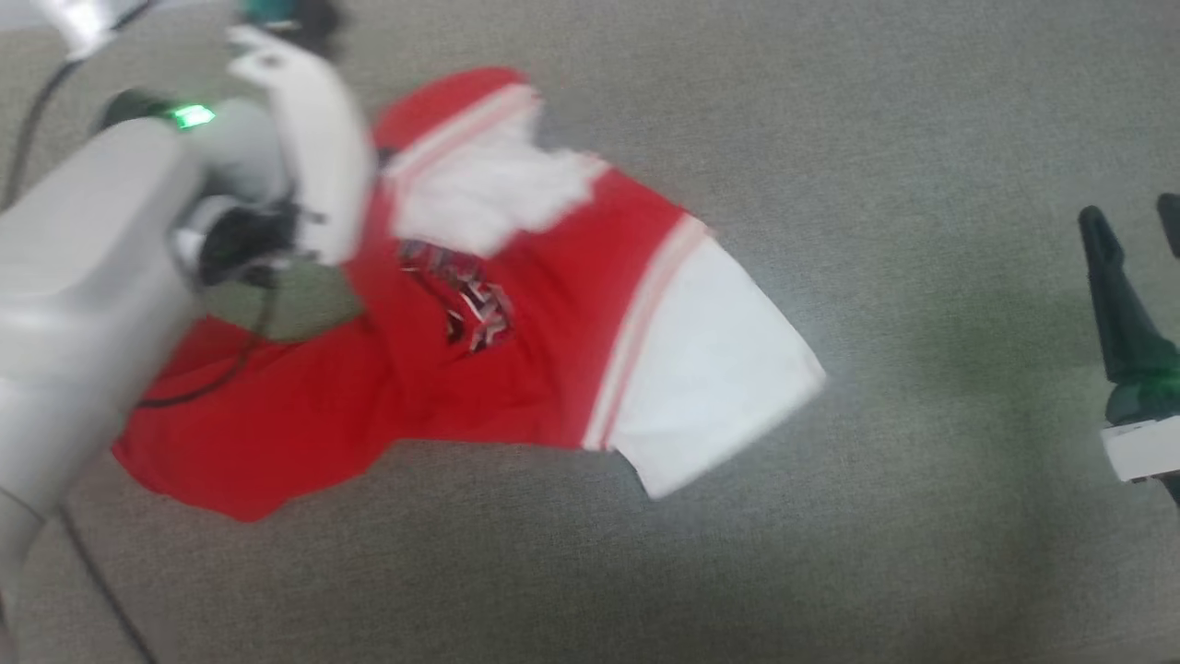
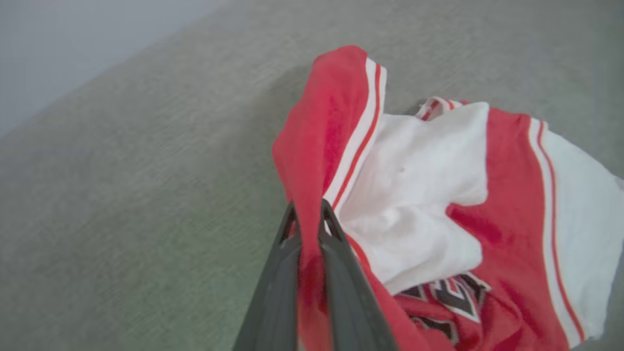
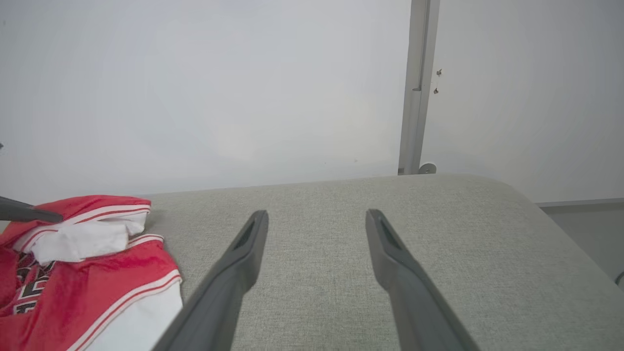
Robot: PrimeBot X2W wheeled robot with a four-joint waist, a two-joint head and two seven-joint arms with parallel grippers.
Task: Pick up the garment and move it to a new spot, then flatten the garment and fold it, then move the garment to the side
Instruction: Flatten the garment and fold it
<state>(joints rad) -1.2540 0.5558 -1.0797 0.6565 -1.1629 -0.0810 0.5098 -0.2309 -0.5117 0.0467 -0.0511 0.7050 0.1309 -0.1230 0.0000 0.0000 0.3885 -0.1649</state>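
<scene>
The garment (image 1: 553,304) lies crumpled on the grey upholstered surface, bright red with white panels, striped trim and a dark printed emblem. In the left wrist view my left gripper (image 2: 307,207) is shut on a raised red fold of the garment (image 2: 507,204), and the cloth is pinched between the two dark fingers. My pale left forearm (image 1: 83,304) reaches over the garment's left part in the head view. My right gripper (image 1: 1136,221) stands open at the far right, well clear of the cloth. In the right wrist view its fingers (image 3: 317,214) are spread over bare upholstery, with the garment (image 3: 97,273) at the lower left.
The grey upholstered surface (image 1: 922,516) stretches wide around the garment. It ends at a pale wall (image 3: 195,97) behind, where a vertical rail (image 3: 414,87) stands, and its rounded right edge (image 3: 560,229) drops off. A black cable (image 1: 249,341) hangs from my left arm onto the cloth.
</scene>
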